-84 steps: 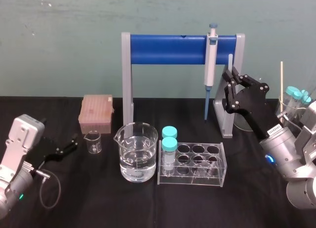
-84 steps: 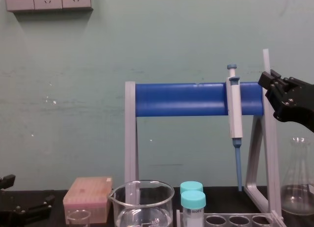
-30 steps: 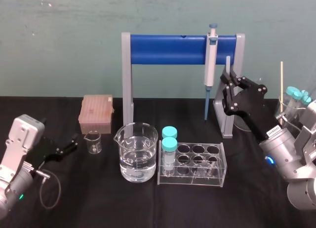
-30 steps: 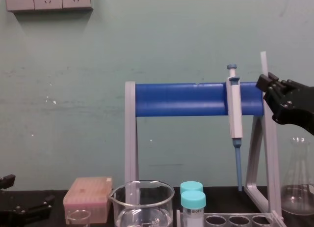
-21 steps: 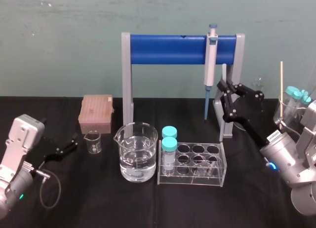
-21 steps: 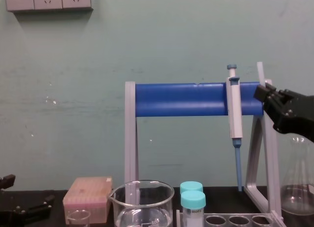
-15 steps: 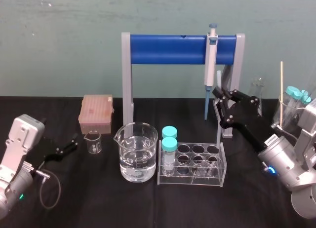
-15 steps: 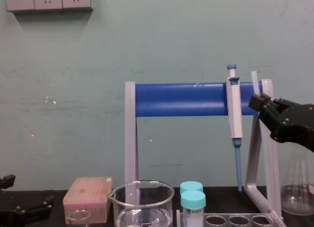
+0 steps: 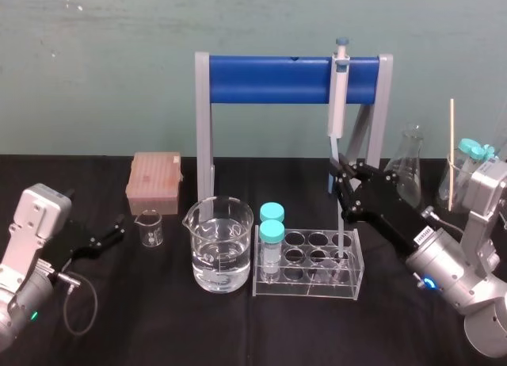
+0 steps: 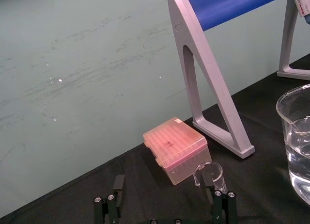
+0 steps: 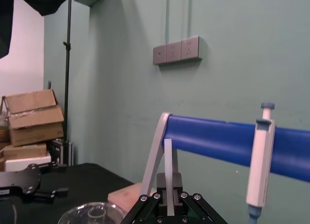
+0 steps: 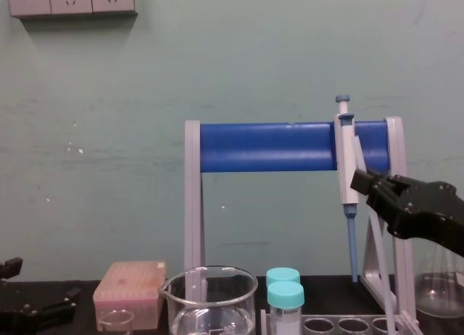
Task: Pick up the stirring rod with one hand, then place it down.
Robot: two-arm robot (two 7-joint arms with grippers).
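Head view: right claw (image 9: pixel 339 176) pinches the rod (image 11: pixel 168 158).
The rod stands near-upright above the rack's (image 9: pixel 305 288) rear right corner, just beside the hanging pipette (image 9: pixel 337 97). Left claw (image 9: pixel 111 233) rests with fingers spread on the desk (image 9: pixel 158 318), well apart.

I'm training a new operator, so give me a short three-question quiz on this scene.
1. True or false: the right gripper holds the rod in its jaws, while the left gripper is parked at far left.
2. What hangs on the blue stand? A pipette; B flask; C beaker.
3. Fill in: the rack holds ___ capped tubes.
Key: 1 true; 2 A; 3 two.
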